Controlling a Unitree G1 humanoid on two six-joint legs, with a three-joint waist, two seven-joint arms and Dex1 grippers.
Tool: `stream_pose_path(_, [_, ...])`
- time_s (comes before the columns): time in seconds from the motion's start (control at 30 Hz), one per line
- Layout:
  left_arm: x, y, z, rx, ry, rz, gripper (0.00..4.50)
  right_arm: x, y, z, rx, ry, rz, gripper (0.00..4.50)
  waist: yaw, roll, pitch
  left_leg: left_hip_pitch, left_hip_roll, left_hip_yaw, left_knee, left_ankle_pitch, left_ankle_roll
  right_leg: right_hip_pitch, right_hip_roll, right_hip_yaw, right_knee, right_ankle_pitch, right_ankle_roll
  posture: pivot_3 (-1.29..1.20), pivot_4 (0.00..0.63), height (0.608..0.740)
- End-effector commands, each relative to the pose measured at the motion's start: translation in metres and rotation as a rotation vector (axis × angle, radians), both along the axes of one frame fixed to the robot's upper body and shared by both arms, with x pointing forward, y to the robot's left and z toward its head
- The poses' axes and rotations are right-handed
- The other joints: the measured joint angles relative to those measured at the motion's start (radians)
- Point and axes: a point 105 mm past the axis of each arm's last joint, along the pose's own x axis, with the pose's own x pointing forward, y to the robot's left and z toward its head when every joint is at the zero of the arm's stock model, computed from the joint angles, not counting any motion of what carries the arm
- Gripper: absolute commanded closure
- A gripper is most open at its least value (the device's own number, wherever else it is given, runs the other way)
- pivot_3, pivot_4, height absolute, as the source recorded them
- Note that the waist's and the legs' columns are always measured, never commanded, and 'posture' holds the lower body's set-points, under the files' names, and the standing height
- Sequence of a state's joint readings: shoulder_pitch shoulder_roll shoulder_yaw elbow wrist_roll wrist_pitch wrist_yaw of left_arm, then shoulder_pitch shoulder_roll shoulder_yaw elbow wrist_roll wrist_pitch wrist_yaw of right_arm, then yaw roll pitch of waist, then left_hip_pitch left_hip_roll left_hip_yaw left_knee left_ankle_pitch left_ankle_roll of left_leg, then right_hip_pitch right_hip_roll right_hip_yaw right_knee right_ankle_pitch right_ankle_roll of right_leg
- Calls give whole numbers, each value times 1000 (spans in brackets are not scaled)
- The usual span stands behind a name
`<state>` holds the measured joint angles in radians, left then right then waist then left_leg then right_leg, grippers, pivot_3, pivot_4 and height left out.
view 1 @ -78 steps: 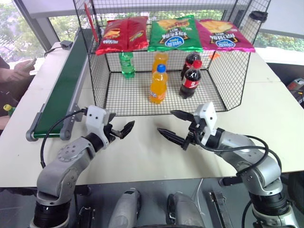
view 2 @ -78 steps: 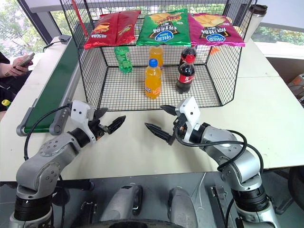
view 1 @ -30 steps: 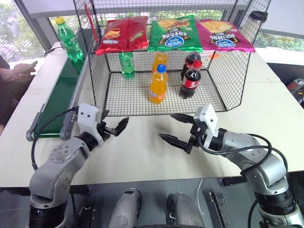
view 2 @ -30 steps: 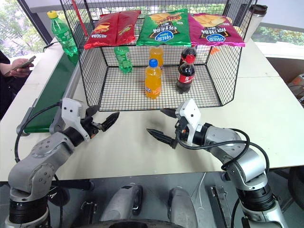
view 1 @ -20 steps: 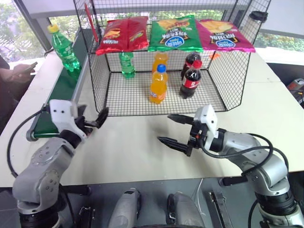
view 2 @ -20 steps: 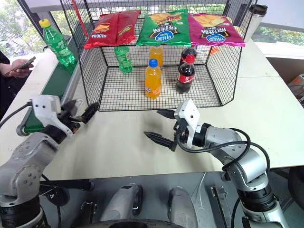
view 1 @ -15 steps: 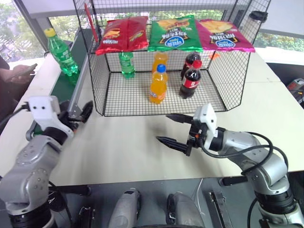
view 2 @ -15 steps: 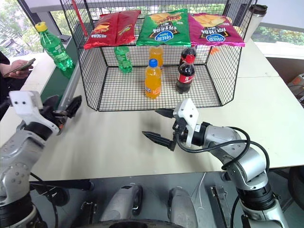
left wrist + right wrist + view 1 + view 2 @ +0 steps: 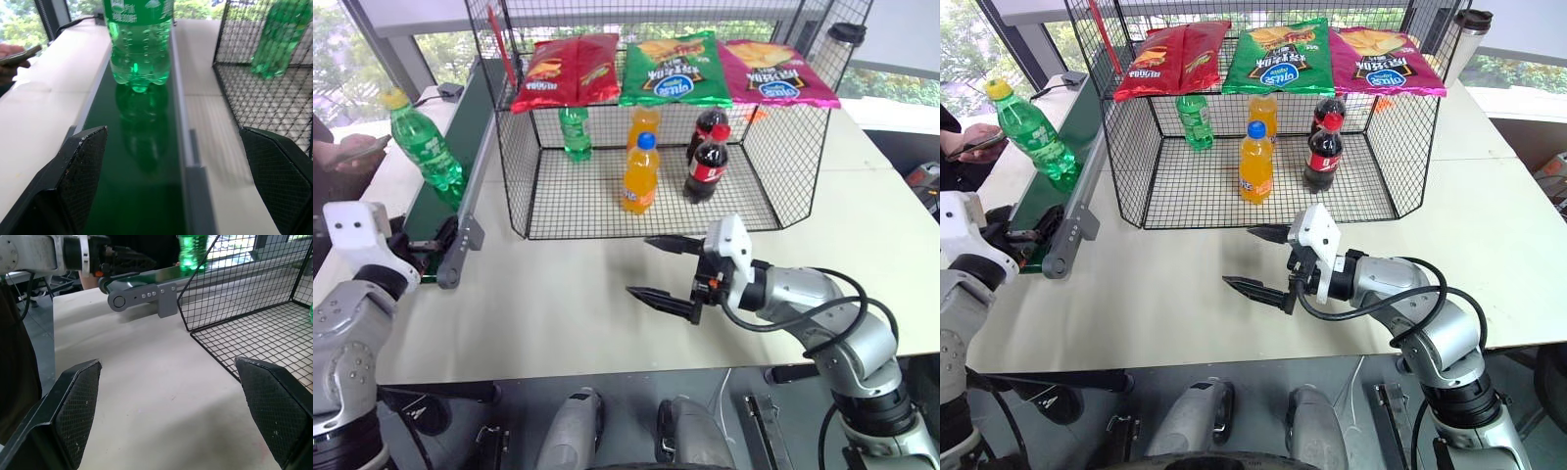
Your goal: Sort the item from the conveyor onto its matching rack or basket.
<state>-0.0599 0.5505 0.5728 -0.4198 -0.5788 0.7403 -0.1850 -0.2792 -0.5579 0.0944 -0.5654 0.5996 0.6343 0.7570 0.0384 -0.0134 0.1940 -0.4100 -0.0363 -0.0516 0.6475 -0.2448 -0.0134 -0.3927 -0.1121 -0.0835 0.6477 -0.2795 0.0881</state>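
The green soda bottle (image 9: 423,145) stands upright on the conveyor belt (image 9: 142,161), straight ahead of the left gripper (image 9: 176,181), whose jaws gape wide and empty. The right gripper (image 9: 661,269) (also wide open) hangs well apart over the table.

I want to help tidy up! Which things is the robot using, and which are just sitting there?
Using: clear-green plastic bottle with yellow cap; dark green conveyor belt; black wire-mesh basket; left tool.
Just there: orange soda bottles; cola bottles; crisp bags.
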Motion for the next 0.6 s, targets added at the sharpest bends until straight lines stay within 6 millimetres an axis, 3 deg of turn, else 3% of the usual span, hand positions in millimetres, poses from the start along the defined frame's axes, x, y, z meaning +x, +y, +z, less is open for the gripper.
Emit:
stream_pose_path(0.03, [-3,6,6,31,-33,14,27,-2,1,8,15,-43,9,0,0,0,0,0,0,0,0,0,0,0,0,0,0,0,0,0,150,739])
stream_pose_path(0.6, [3,16,16,76,-97,68,27,1,2,10,17,-38,-13,0,1,0,0,0,0,0,0,0,0,0,-1,0,-1,0,0,0,150,739])
